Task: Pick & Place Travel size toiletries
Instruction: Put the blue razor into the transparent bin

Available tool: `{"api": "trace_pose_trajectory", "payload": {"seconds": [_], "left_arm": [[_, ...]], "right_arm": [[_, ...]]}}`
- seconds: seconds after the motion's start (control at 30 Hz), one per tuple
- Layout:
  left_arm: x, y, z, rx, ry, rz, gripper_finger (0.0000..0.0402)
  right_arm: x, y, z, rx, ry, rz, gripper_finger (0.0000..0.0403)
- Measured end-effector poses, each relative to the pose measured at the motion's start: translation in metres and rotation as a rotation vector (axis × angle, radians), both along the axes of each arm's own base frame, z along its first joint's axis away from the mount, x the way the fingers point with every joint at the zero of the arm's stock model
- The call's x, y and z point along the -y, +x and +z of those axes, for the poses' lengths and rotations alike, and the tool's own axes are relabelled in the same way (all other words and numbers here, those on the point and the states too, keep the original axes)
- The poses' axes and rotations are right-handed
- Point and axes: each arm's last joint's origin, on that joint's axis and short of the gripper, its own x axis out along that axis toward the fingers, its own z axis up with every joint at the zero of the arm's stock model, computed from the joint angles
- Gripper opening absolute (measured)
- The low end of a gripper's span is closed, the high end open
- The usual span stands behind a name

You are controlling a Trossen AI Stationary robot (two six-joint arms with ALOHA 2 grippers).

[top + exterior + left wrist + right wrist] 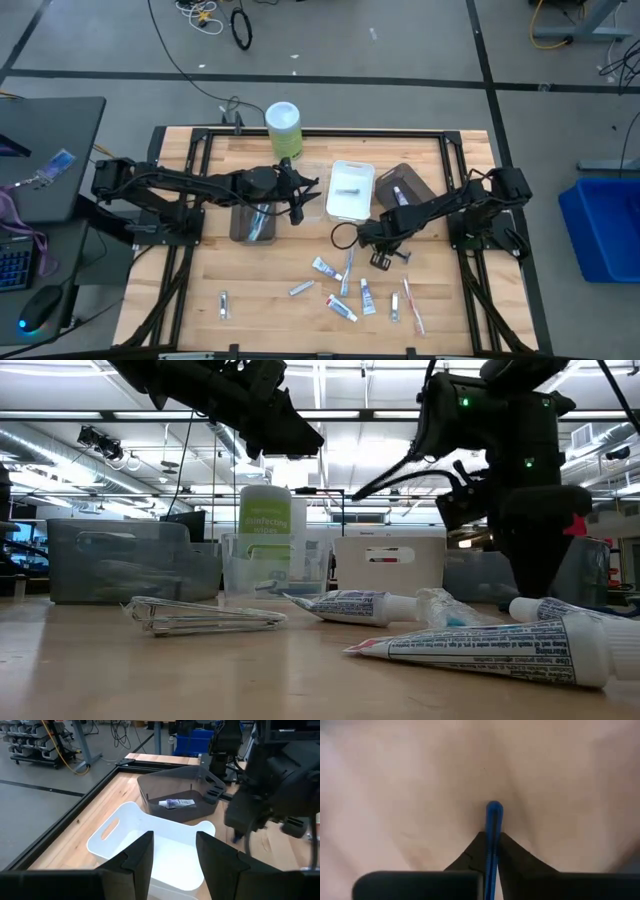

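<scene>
Mini toothpaste tubes [340, 305], a blue toothbrush [348, 268], a pink one [413, 306] and small silver pieces [222, 305] lie flat on the wooden table near its near edge. My right gripper [493, 837] hangs over the table just beyond them, pointing down, shut on a slim blue razor [493, 817]. My left gripper [174, 847] hovers open just left of the white tray [125, 835], holding nothing. One tube [176, 803] lies in the grey tray [150, 790]. A silver piece [348, 185] lies in the white tray. My right gripper pinches the slim blue razor's handle between its two fingers [512, 850], coming from above and pointing down. The fingers lie along it, and its rounded end [493, 810] sticks out past the fingertips toward the table. I cannot tell whether that end touches the wood.
A tall green bottle with a white cap [283, 125] stands at the table's far edge. A clear tray [255, 220] sits under my left arm, left of the white tray [350, 205]. A black cable loop [343, 237] hangs beside my right gripper. A blue bin [605, 230] stands off the table's right.
</scene>
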Motion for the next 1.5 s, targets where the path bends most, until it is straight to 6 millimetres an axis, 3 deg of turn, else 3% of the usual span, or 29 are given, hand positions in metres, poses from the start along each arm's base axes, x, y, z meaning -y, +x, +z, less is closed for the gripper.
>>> {"api": "trace_pose_trajectory", "payload": {"seconds": [0.27,0.53,0.67,0.93,1.5], "left_arm": [[0.000,0.000,0.000,0.006,-0.009,0.003,0.0158],[0.000,0.000,0.001,0.022,-0.051,0.015,0.0158],[0.000,0.000,0.001,0.023,-0.052,0.016,0.0158],[0.001,0.001,0.004,0.062,-0.066,0.006,0.0158],[0.002,0.002,0.003,0.054,-0.073,-0.030,0.0158]], "right_arm": [[-0.007,0.020,0.062,0.275,0.039,0.115,0.0026],[0.020,0.030,0.128,0.662,-0.525,0.071,0.0037],[0.038,0.046,0.144,0.848,-0.592,0.026,0.0046],[0.052,0.066,0.146,1.047,-0.395,0.167,0.0046],[0.058,0.068,0.146,1.093,-0.516,0.162,0.0047]]}}
